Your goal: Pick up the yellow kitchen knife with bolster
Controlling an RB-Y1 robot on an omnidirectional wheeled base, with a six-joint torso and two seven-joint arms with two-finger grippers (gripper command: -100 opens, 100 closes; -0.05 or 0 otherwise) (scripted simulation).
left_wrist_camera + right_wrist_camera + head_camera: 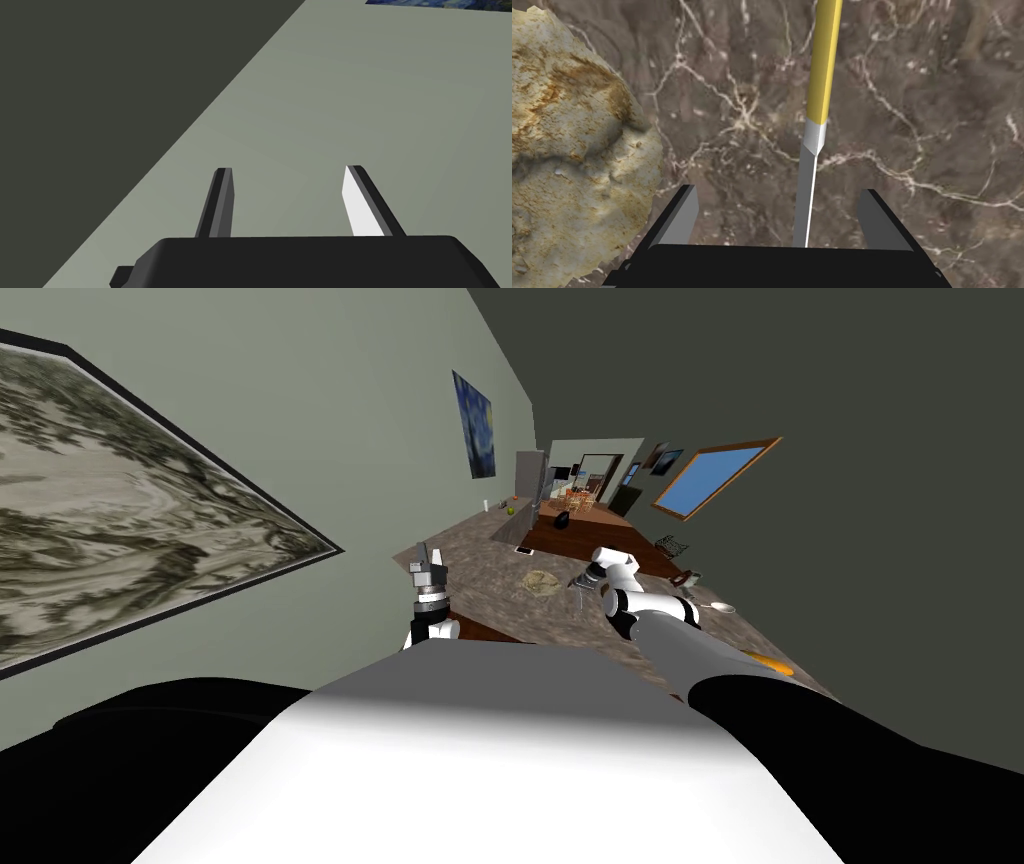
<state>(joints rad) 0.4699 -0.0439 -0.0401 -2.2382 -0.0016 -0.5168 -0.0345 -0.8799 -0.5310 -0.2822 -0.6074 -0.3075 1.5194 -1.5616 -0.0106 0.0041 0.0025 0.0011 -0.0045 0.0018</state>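
Hanging over the brown marbled worktop [912, 100], the right pincer [778, 190] is spread wide. Its two fingers [682, 215] stand either side of the knife [818, 100] without touching it. The knife lies on the worktop: yellow handle [824, 50] pointing away from the pincer, grey bolster [815, 135] next, and the thin blade [804, 210] running back between the fingers towards the pincer's dark body. A pale, crusty flatbread [572, 150] lies just beside one finger, apart from the blade. The left pincer [289, 170] is held upright off to the left – fingers parted, nothing between them.
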